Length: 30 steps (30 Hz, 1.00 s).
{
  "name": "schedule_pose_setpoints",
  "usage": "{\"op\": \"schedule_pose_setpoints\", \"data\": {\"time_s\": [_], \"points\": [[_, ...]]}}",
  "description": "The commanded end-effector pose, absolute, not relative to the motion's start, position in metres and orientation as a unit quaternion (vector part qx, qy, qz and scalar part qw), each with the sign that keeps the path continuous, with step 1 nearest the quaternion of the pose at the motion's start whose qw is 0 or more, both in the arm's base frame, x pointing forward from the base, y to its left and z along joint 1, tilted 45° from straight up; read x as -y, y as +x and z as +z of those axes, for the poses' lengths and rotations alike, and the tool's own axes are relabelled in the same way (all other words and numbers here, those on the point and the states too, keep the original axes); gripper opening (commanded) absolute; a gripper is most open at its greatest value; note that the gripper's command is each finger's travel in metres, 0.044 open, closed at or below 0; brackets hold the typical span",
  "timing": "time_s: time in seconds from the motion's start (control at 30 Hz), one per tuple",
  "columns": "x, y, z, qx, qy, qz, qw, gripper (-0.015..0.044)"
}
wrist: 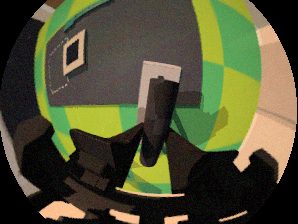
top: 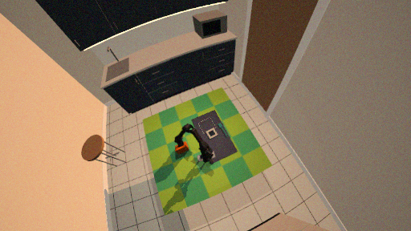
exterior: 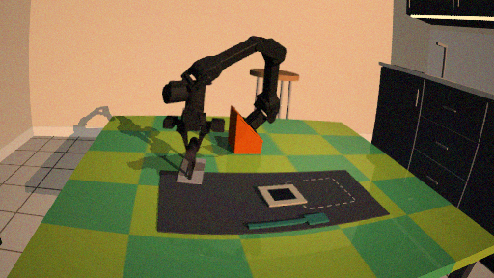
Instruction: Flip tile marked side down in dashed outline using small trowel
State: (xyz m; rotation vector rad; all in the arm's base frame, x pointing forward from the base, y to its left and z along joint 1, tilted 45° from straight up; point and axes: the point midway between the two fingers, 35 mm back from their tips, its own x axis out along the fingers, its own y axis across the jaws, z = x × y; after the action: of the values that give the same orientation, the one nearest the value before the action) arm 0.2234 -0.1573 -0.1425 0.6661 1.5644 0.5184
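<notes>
Across the bright green-and-lime checked tabletop [top: 209, 182] [exterior: 183, 256] [wrist: 235, 45], seen from above, the jointed black arm [top: 201, 141] [exterior: 232, 55] reaches from an orange wedge-shaped block [top: 181, 148] [exterior: 247, 141] to one end of a dark grey rectangular mat [top: 223, 146] [exterior: 207, 208] [wrist: 117, 55]. A square tile [top: 207, 133] [exterior: 290, 201] [wrist: 67, 61], pale-bordered with a dark middle, lies on the mat by the dashed white outline [top: 206, 118] [exterior: 333, 179] [wrist: 51, 75]. Behind stand a rectangular sink basin [top: 117, 69] set into the counter and a boxy microwave [top: 210, 26]; what either contains is too dim to tell.

From the side, the black claw [exterior: 192, 144] [wrist: 154, 127] grips the dark handle of the small trowel, which has a flat grey blade [exterior: 198, 178] [wrist: 147, 85] over the mat's edge. The tile's dark-marked face is up, its body partly across the outline's near border. A teal flat-ended tool [exterior: 289, 222] [wrist: 85, 14] lies beside it on the mat. The navy drawers [exterior: 446, 137] are shut.

At the wrist, the claw's fingers stand either side of the trowel's dark rounded handle [wrist: 159, 115].
</notes>
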Motion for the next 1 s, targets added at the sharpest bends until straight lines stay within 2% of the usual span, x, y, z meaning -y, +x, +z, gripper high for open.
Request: {"op": "schedule_pose_setpoints", "data": {"time_s": [0.0, 0.97], "points": [[0.1564, 0.2237, -0.1425, -0.669, 0.256, 0.265, 0.646, 0.0130], [0.1563, 0.2237, -0.1425, -0.507, -0.022, 0.510, 0.694, 0.0130]]}}
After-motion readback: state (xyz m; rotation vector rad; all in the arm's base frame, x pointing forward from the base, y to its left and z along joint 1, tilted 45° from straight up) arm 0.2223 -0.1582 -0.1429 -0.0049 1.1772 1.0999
